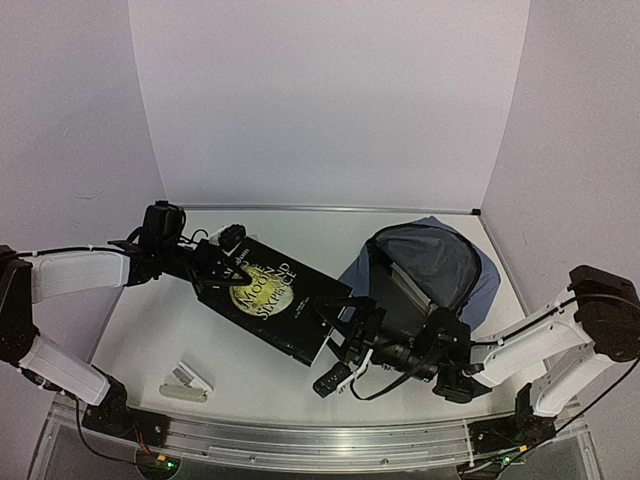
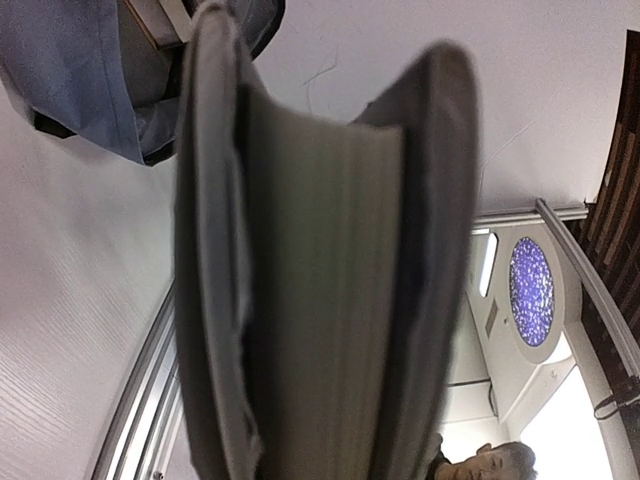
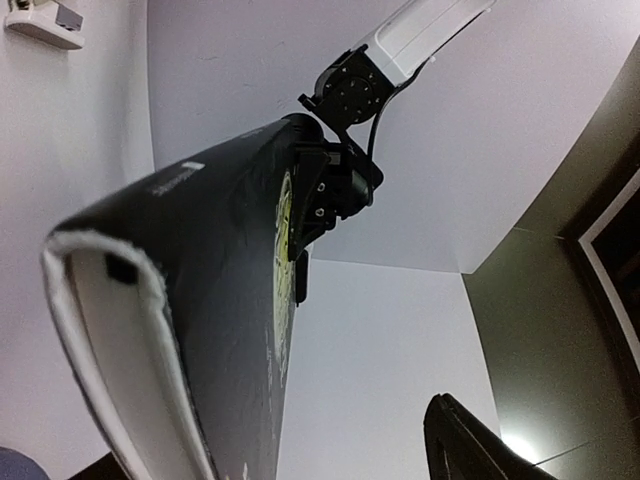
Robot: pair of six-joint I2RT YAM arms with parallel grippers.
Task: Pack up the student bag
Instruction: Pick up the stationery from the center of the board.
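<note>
One black hardcover book spans between my arms. My left gripper clamps its far end, and that wrist view shows the page edges between the pads. My right gripper stands spread at the near corner. Only the overhead view shows the whole student bag, mouth open, just right of the book.

We count one bag, far right. One black book, mid-table, left of the bag. One small white stapler, near left. One table under all of it. Two arms: left arm and right arm. Two grippers, one per arm: left gripper and right gripper. Inside the bag we see one flat item; we can't tell what it is.
</note>
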